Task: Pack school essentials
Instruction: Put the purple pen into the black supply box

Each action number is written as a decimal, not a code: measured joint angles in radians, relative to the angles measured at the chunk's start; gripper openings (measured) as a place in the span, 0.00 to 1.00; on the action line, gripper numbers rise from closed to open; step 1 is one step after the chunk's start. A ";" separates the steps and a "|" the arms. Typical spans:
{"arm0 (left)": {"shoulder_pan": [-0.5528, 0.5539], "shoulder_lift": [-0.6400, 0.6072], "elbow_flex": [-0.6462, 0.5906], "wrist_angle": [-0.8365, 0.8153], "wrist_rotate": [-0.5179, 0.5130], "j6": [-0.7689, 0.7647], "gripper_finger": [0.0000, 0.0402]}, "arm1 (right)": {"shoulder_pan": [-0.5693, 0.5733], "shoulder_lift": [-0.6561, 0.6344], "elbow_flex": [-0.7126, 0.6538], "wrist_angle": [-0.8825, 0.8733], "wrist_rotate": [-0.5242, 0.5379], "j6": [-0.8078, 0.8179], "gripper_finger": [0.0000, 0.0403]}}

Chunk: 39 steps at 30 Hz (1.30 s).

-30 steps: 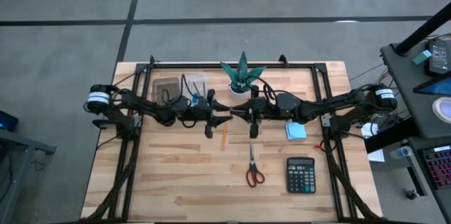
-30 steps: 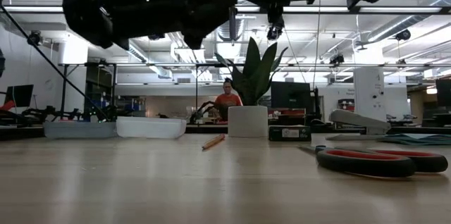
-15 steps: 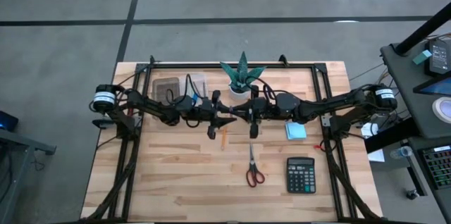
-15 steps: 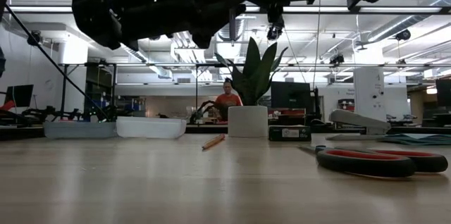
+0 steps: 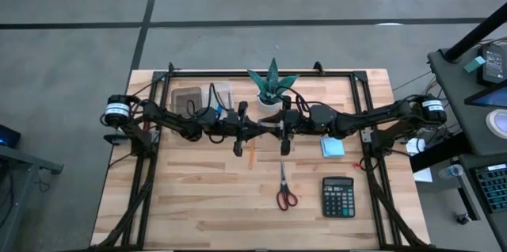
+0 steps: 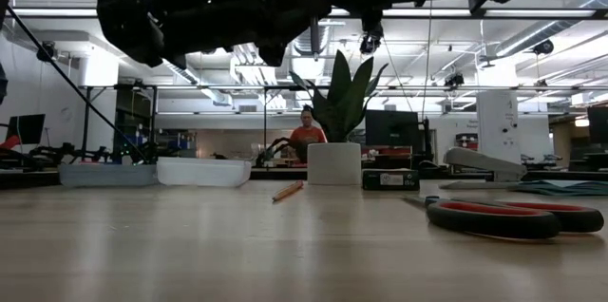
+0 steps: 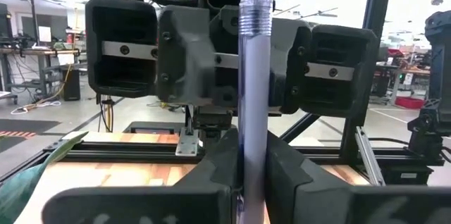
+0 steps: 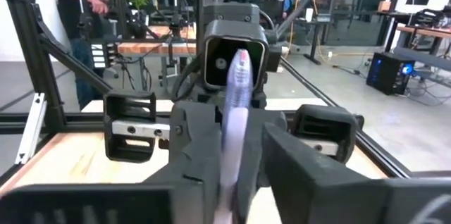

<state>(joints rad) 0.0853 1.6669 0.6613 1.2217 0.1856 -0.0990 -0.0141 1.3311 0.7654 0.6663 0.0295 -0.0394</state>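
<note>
A translucent blue-violet pen [image 7: 252, 76] hangs level in the air above the table's middle, just in front of the plant. My left gripper [image 5: 257, 128] has come from the table's left and is shut on one end of it. My right gripper [image 5: 276, 127] faces it from the right. Its fingers stand open on either side of the pen's other end [image 8: 235, 122], with a gap showing beside one finger. An orange pencil [image 5: 250, 154], red-handled scissors [image 5: 285, 192] and a light-blue sticky-note pad [image 5: 333, 147] lie on the table. My left gripper pinches the pen's end [image 7: 251, 155] between its two fingers. The fingers are level and come from the table's left, lying along the pen. The pen sticks out level toward my right gripper, clear of the table. My right gripper has the pen's other end between its parted fingers; whether one finger [image 8: 201, 146] touches it, I cannot tell.
A green spiky plant in a white pot [image 5: 272, 85] stands just behind the grippers. Two shallow trays [image 5: 188, 99] [image 5: 218, 93] sit at the far left. A black calculator [image 5: 338, 196] lies at the near right. A person [image 6: 306, 136] is in the room beyond.
My left gripper has moved a little toward the table's right, onto the pen that my right gripper holds out, and its fingers have shut on the pen. The pen has stayed level in the air.
</note>
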 joint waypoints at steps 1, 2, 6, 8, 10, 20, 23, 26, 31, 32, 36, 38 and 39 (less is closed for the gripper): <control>0.000 0.000 0.000 0.000 0.000 -0.001 0.05 | 0.000 -0.009 0.000 -0.016 0.003 -0.001 0.29; 0.000 0.000 0.000 -0.002 -0.001 -0.001 0.04 | -0.002 -0.023 0.000 -0.038 0.004 -0.001 0.32; 0.007 -0.002 0.000 -0.010 -0.004 -0.046 0.04 | -0.008 -0.109 0.000 -0.178 0.007 -0.001 0.42; 0.016 -0.011 0.000 -0.045 -0.018 -0.069 0.04 | -0.009 -0.164 0.000 -0.284 0.033 0.000 0.45; 0.022 -0.023 0.001 -0.110 -0.068 -0.088 0.04 | -0.009 -0.224 0.000 -0.402 0.058 0.000 0.46; 0.064 -0.171 0.018 -0.661 -0.370 -0.295 0.04 | -0.008 -0.465 -0.012 -0.862 0.184 0.002 0.43; 0.087 -0.217 0.042 -0.837 -0.437 -0.403 0.04 | -0.008 -0.518 -0.053 -0.880 0.183 -0.008 0.42; 0.122 -0.249 0.094 -1.038 -0.485 -0.524 0.04 | -0.008 -0.571 -0.101 -0.880 0.182 -0.024 0.41; 0.193 -0.259 0.236 -1.467 -0.508 -0.678 0.04 | -0.008 -0.644 -0.144 -0.883 0.182 -0.052 0.39; 0.205 -0.250 0.269 -1.561 -0.514 -0.705 0.04 | -0.008 -0.656 -0.145 -0.891 0.182 -0.058 0.39; 0.245 -0.194 0.392 -1.883 -0.565 -0.805 0.04 | -0.008 -0.699 -0.145 -0.948 0.182 -0.074 0.37; 0.264 -0.161 0.444 -1.961 -0.589 -0.830 0.04 | -0.008 -0.715 -0.149 -0.975 0.182 -0.079 0.36; 0.275 -0.142 0.466 -1.995 -0.590 -0.837 0.04 | -0.008 -0.721 -0.151 -0.981 0.182 -0.083 0.36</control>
<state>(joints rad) 0.3599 1.5246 1.1272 -0.7729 -0.4043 -0.9358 -0.0223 0.6102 0.6144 -0.3144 0.2119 -0.1225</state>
